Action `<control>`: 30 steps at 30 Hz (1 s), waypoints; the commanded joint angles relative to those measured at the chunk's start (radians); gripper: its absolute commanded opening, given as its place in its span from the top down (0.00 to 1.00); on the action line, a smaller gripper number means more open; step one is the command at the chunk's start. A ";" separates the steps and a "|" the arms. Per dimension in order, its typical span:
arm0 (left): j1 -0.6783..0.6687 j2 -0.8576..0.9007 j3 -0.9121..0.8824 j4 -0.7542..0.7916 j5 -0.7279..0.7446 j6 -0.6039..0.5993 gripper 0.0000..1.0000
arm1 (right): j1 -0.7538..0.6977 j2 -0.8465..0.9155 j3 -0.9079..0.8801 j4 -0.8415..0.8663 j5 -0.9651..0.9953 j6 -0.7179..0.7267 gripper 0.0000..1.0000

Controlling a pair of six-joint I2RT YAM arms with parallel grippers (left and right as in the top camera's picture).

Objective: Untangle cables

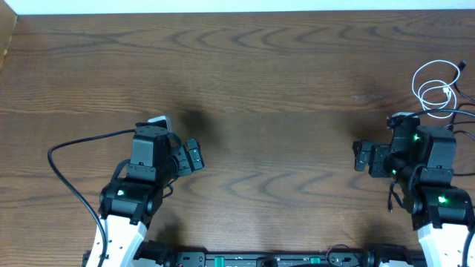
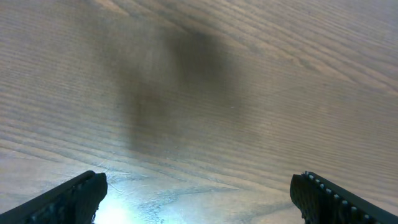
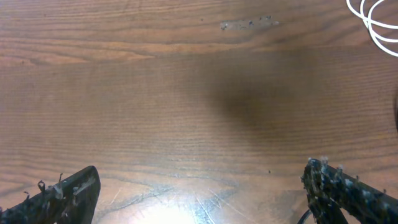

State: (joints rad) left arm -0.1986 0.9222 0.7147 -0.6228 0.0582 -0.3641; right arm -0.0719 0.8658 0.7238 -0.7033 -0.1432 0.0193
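A white cable (image 1: 434,87) lies loosely coiled at the table's far right, with a thin black cable (image 1: 464,95) running beside it to the right edge. Part of the white loops shows at the top right of the right wrist view (image 3: 375,18). My right gripper (image 1: 361,156) is open and empty, below and left of the coil, over bare wood (image 3: 199,183). My left gripper (image 1: 194,157) is open and empty over bare wood on the left side (image 2: 199,190), far from the cables.
A thick black arm wire (image 1: 67,167) loops out to the left of the left arm. A thin black cord (image 1: 391,199) hangs by the right arm's base. The wooden table (image 1: 260,81) has its left edge near the frame's left side.
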 commanded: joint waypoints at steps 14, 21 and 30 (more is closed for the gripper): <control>-0.001 0.063 0.002 -0.001 0.002 -0.004 0.01 | 0.002 -0.449 -0.238 0.397 0.026 -0.060 0.01; -0.001 0.071 0.002 -0.001 0.002 -0.004 0.01 | 0.031 -0.682 -0.485 0.695 0.041 -0.061 0.01; -0.001 0.071 0.002 -0.001 0.002 -0.004 0.01 | 0.050 -0.863 -0.718 0.966 0.045 -0.061 0.01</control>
State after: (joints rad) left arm -0.1982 0.9913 0.7147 -0.6231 0.0582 -0.3660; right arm -0.0292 0.0368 0.0494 0.2218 -0.1040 -0.0345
